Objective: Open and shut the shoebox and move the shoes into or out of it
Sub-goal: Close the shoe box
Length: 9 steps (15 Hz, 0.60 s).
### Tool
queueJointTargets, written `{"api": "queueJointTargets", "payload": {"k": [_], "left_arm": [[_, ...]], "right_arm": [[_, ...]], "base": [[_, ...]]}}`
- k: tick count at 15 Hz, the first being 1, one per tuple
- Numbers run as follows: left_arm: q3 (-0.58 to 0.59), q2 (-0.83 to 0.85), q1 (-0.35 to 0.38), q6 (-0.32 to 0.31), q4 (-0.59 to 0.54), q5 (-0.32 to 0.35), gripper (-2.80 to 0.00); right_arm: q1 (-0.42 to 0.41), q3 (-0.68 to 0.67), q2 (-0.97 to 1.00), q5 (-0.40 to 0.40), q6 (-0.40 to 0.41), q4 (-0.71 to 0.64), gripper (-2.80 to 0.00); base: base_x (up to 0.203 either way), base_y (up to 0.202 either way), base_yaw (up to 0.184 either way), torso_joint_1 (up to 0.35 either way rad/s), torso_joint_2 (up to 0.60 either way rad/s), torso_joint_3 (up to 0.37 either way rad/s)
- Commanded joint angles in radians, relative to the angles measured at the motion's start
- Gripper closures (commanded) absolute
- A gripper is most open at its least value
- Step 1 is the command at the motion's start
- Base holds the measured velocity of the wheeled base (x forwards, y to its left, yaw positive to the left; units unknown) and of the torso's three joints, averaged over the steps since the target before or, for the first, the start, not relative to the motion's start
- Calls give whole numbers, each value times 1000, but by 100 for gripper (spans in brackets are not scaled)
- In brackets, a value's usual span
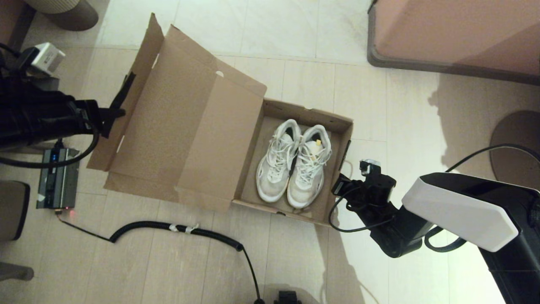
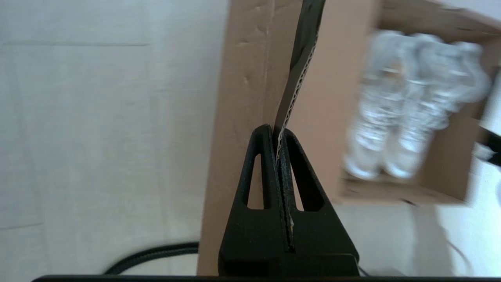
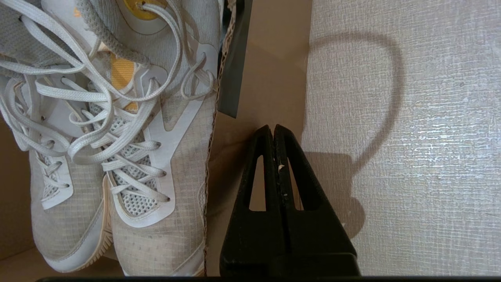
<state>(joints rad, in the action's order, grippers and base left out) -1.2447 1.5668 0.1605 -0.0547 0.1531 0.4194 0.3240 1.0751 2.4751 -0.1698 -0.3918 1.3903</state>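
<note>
The shoebox (image 1: 291,198) lay open on the tiled floor (image 1: 295,261), its big hinged lid (image 1: 185,135) folded back toward the robot's left so the inside stayed free. Inside it, the white sneakers (image 1: 294,164) stood side by side. The left gripper (image 2: 280,135) pinched the lid's taped edge flap (image 2: 299,58) between its fingers, probably to swing the lid, while the right gripper (image 3: 273,131) waited just outside the box's right wall, fingers pressed together on nothing.
</note>
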Motion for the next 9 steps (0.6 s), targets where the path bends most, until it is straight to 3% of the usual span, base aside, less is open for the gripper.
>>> {"api": "queueJointTargets", "payload": {"k": [1, 3, 6, 9], "left_arm": [[-21, -77, -39, 0, -54, 1, 0], [-37, -123, -77, 0, -131, -14, 0], [-40, -171, -160, -2, -196, -109, 0], [-42, -216, -225, -2, -253, -123, 0]], "right_arm": [[0, -1, -10, -2, -2, 10, 0], [0, 0, -7, -7, -1, 9, 0], [1, 0, -2, -8, -1, 9, 0], [0, 2, 4, -10, -1, 9, 0]], "base": [[0, 0, 0, 0, 0, 0], [0, 0, 0, 0, 0, 0], [0, 0, 0, 0, 0, 0], [0, 0, 0, 0, 0, 0]]}}
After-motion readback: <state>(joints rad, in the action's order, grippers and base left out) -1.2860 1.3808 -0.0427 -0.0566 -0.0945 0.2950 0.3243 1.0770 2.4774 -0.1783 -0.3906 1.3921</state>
